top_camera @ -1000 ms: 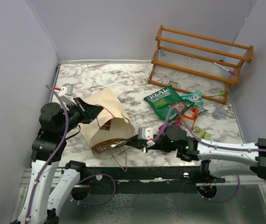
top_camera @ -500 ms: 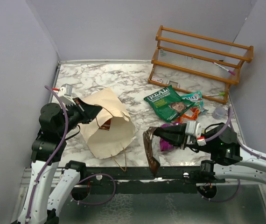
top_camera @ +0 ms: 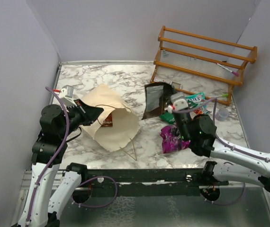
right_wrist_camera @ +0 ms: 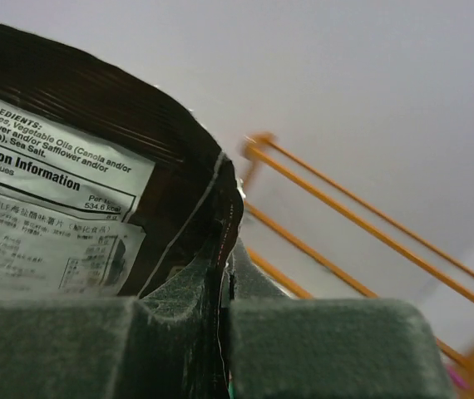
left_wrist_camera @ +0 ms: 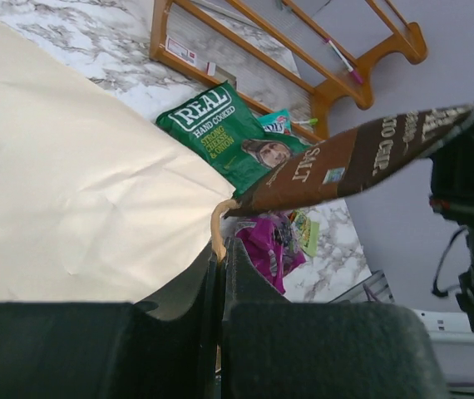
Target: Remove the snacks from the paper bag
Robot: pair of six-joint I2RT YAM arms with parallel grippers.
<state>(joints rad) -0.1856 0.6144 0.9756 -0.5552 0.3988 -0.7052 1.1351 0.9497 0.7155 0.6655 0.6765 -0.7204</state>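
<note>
Swung away from the table's near edge since half a second ago, the right arm now holds the dark brown packet [top_camera: 153,100] raised over the middle of the table, in front of the orange rack [top_camera: 206,59]. The paper bag [top_camera: 110,124] lies on its side at the left; the left gripper [left_wrist_camera: 220,246] is closed on its brown cord handle [left_wrist_camera: 216,226]. The green bag [left_wrist_camera: 220,137] lies flat near the rack, the magenta packet [top_camera: 173,138] nearer the arms. The right gripper [right_wrist_camera: 224,253] has its fingers pressed tight on the brown packet's edge.
</note>
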